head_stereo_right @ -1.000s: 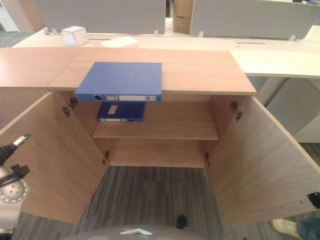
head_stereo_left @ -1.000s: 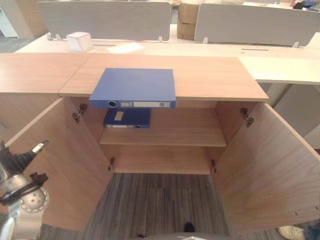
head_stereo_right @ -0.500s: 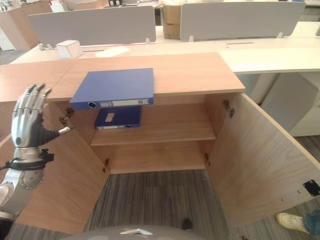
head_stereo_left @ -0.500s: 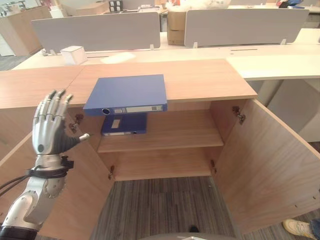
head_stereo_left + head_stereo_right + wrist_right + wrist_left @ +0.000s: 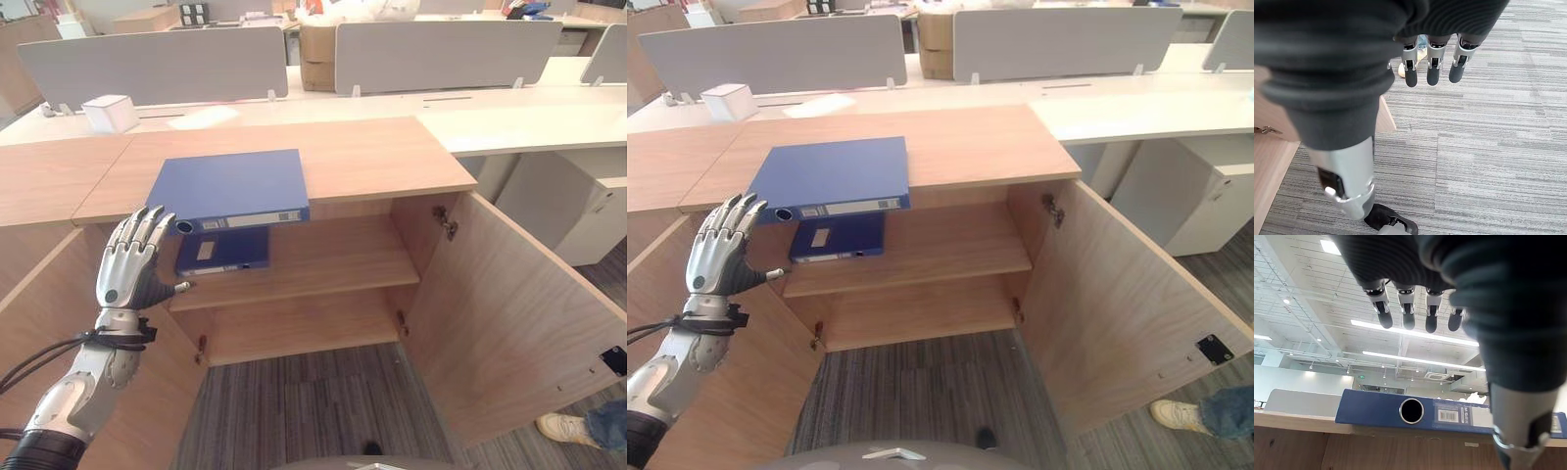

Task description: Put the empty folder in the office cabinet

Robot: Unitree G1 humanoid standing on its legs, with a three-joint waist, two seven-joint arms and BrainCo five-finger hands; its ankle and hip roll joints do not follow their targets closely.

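Observation:
A blue folder (image 5: 230, 188) lies flat on the cabinet top (image 5: 372, 157), its labelled spine (image 5: 1415, 410) hanging over the front edge. A second blue folder (image 5: 222, 251) lies on the upper shelf (image 5: 323, 264) just below it. My left hand (image 5: 132, 264) is raised with straight, spread fingers (image 5: 1408, 313), open, just left of and below the top folder's front left corner, not touching it. My right hand (image 5: 1432, 63) hangs open above the carpet, holding nothing.
Both cabinet doors stand wide open: the left door (image 5: 49, 333) beside my left arm, the right door (image 5: 509, 313) swung far out. The lower shelf (image 5: 304, 328) is bare. A white box (image 5: 110, 113) sits on the desk behind. A person's shoe (image 5: 563, 428) shows at lower right.
My left hand has come in from the lower left edge and moved right, towards the top folder's front corner. The camera has shifted; the folders have not moved.

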